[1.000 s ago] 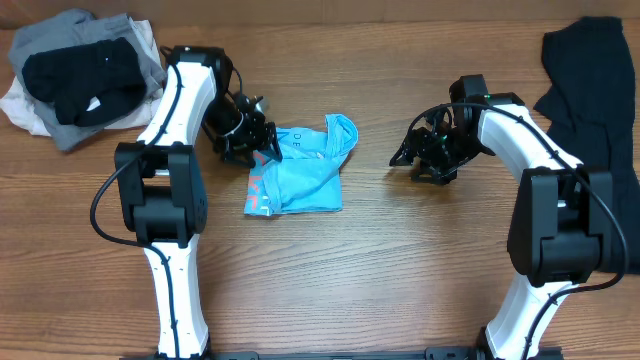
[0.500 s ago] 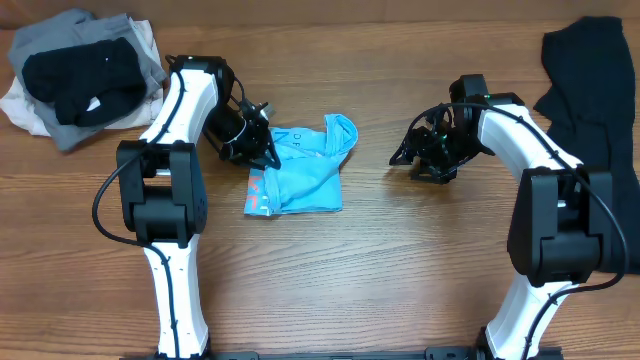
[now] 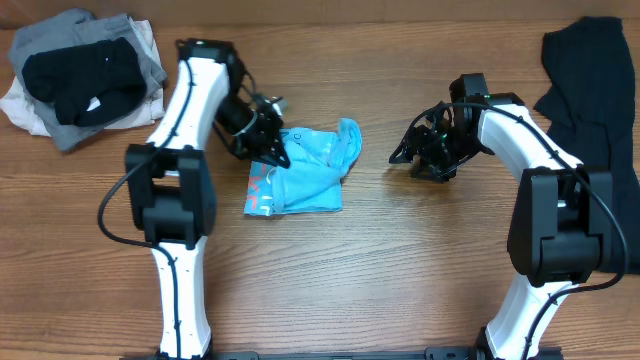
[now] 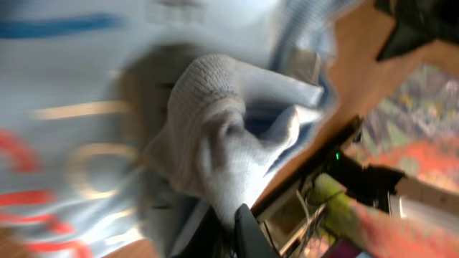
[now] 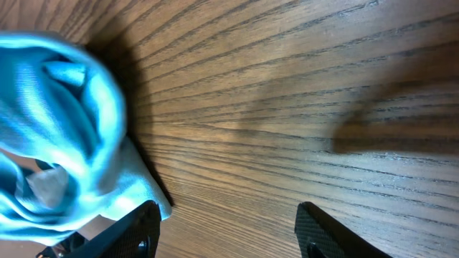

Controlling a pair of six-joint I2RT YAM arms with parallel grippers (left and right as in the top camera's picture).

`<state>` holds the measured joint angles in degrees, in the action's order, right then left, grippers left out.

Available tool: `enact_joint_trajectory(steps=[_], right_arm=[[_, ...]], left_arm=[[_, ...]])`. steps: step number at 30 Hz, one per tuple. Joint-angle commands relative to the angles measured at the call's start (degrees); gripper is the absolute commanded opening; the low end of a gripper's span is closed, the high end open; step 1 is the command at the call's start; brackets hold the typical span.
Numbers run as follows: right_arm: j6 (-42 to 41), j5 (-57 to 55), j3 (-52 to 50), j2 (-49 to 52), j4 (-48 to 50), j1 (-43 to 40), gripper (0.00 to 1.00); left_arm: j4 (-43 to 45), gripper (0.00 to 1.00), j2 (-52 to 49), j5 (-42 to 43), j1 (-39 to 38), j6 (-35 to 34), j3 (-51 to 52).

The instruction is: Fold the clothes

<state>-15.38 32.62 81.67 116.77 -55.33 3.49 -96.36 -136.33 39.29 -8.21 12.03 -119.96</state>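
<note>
Near the middle of the table (image 3: pixel 350 280), the sky-blue T-shirt (image 3: pixel 300 180) lies crumpled. At its 10 o'clock edge, the left gripper (image 3: pixel 272 152) has its jaws clamped on the fabric. At its 3 o'clock, the right gripper (image 3: pixel 402 157) hovers with jaws apart. A black garment (image 3: pixel 585 85) lies at the table's 2 o'clock.

Left wrist view motion-blurred: T-shirt (image 4: pixel 215 143) lettering unreadable. Overhead: black garment (image 3: pixel 590 80) cut by right edge; left gripper (image 3: pixel 278 153) tips hidden in cloth.
</note>
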Motion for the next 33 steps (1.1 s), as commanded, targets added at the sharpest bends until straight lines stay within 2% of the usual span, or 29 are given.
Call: enact_joint_trajectory(steps=[1,2,5,8,11,15,22,26,28,30,33], right_arm=[[0.39,0.04,1.29,-2.12,0.28,0.35,0.65],[0.39,0.04,1.29,-2.12,0.39,0.35,0.65],[0.39,0.04,1.29,-2.12,0.55,0.35,0.68],[0.39,0.04,1.29,-2.12,0.66,0.35,0.69],[0.37,0.04,1.29,-2.12,1.03,0.35,0.73],[0.17,0.04,1.29,-2.12,1.18,0.35,0.74],[-0.07,0.07,1.29,-2.12,1.27,0.35,0.77],[-0.94,0.09,1.29,-2.12,1.33,0.35,0.78],[-0.94,0.07,1.29,-2.12,1.36,0.35,0.79],[-0.92,0.07,1.29,-2.12,1.44,0.35,0.81],[-0.90,0.07,1.29,-2.12,1.46,0.35,0.83]], left_arm=[[-0.50,0.08,1.25,2.08,-4.11,3.41,-1.01],[-0.52,0.09,1.25,2.10,-5.14,3.39,-1.01],[-0.52,0.24,1.25,2.10,-7.61,3.41,-1.01],[-0.52,0.54,1.25,2.10,-9.46,3.41,-1.01],[-0.52,0.62,1.25,2.54,-10.36,3.39,-1.01],[-0.52,0.64,1.25,4.50,-10.54,3.41,-1.03],[-0.52,0.60,1.38,6.29,-10.45,3.48,-3.39],[-0.48,0.63,1.42,3.65,-8.52,1.84,-7.54],[-0.13,0.63,1.42,-0.48,-6.40,-0.35,-9.20],[0.96,0.72,1.42,-6.73,-2.60,-3.61,-9.57],[1.14,0.79,1.40,-7.98,2.93,-3.06,-9.14]])
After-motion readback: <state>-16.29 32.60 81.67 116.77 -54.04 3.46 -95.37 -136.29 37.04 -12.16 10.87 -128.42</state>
